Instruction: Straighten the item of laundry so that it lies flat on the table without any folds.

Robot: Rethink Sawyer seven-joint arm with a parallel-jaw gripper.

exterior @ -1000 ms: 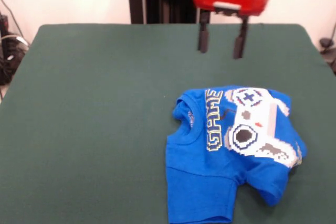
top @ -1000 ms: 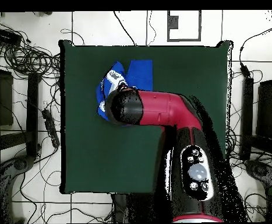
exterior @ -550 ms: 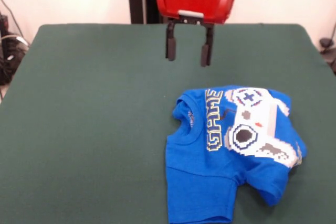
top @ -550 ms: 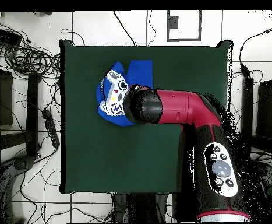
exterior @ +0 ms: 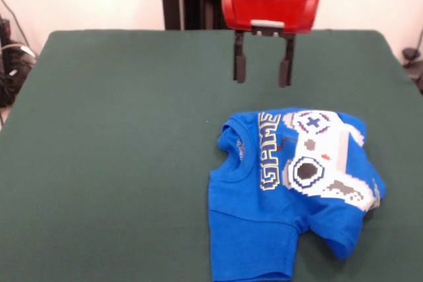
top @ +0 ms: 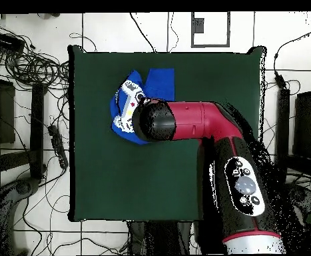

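- My gripper [exterior: 262,74] hangs with fingers apart, holding nothing, above the far part of the shirt [exterior: 291,189].
- Shirt's crumpled near the table [exterior: 112,163] front edge; grabbing doubled layers risks worse folds.

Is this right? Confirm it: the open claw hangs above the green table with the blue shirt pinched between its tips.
Not quite. The claw is open and hangs above the green table, but it holds nothing. The front view shows the blue shirt lying crumpled on the table, below the claw and apart from its tips.
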